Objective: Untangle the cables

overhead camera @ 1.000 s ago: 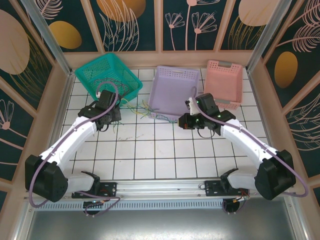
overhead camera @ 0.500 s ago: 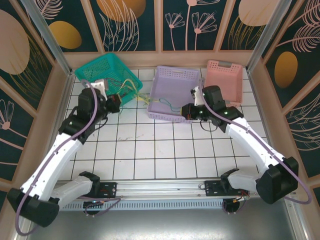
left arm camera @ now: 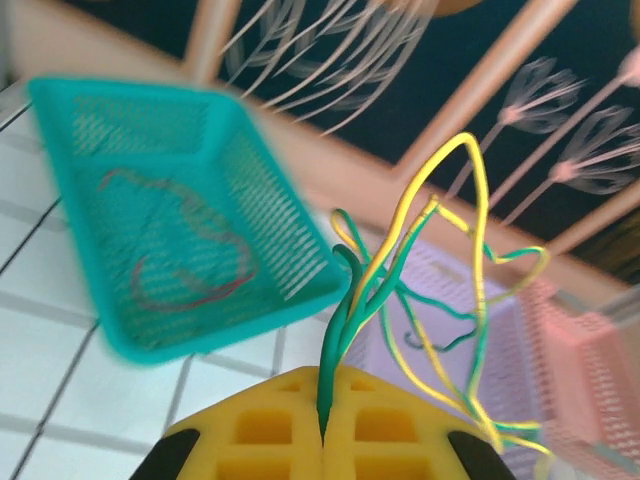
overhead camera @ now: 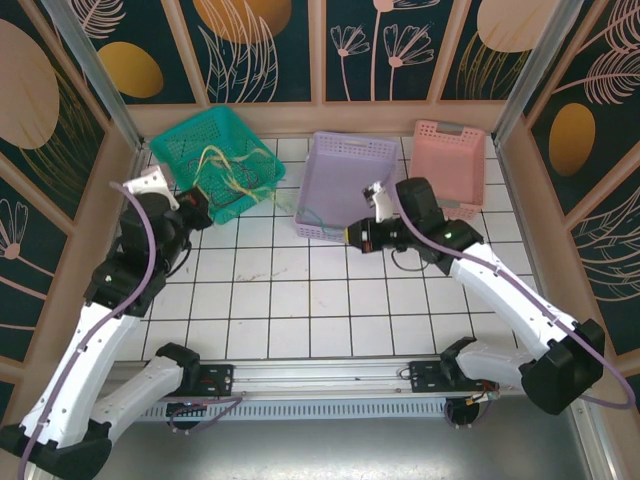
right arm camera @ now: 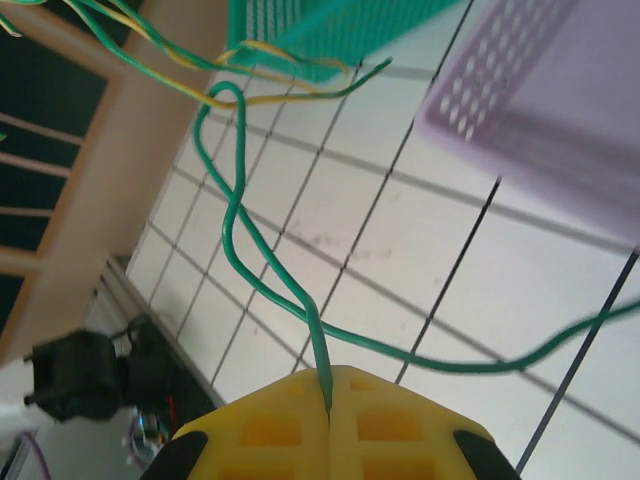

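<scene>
Left jaws: clenched on the cable bundle. In your left wrist view the green and yellow-green strands come straight out of the seam between the yellow fingers.
Bundle position: the strands stand up off the left jaws in loose loops in the air. From the top you see the cables over the near right part of the teal basket, and they trail toward the purple basket.
Right jaws: clenched on a single green cable, pinched in the seam between that wrist's yellow fingers.
Green cable path: from the right jaws it rises over the white tiled table, curls once, and meets the yellow-green strands by the teal basket's corner.
Right jaws position: well above the table, just beside the near edge of the purple basket.
Red cable: lies curled inside the teal basket, apart from the held bundle.
Pink basket: just beside the purple basket, on its right, with its contents not readable.
Blur: your left wrist view is soft, so you cannot count the strands exactly.
</scene>
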Robot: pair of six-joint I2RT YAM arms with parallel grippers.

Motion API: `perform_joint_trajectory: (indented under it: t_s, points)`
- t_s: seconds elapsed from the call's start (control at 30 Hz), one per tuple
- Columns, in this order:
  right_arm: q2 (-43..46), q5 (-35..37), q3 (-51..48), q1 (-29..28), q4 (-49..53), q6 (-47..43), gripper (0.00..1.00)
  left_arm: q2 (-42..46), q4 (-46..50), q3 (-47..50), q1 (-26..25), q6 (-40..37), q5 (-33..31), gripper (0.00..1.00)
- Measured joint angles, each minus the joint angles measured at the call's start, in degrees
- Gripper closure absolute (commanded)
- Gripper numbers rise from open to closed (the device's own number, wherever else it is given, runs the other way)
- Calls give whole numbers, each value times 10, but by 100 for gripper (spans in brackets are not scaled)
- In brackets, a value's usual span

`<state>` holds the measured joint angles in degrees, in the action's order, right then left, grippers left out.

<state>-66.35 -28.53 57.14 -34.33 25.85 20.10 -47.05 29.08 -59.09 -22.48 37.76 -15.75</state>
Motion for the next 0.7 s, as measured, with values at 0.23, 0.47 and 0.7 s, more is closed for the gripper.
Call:
perform_joint_trajectory:
  t_s: [0.23,0.47,0.7]
  points:
    - [-7,-6,-102,-19,7,8,100,-19,90,147,0,85,-45,100]
    - [-10,27,-138,-25,7,19,100,-58,114,199,0,153,-65,100]
    - [9,125,-138,-1,45,35,100,-142,113,208,2,182,-97,100]
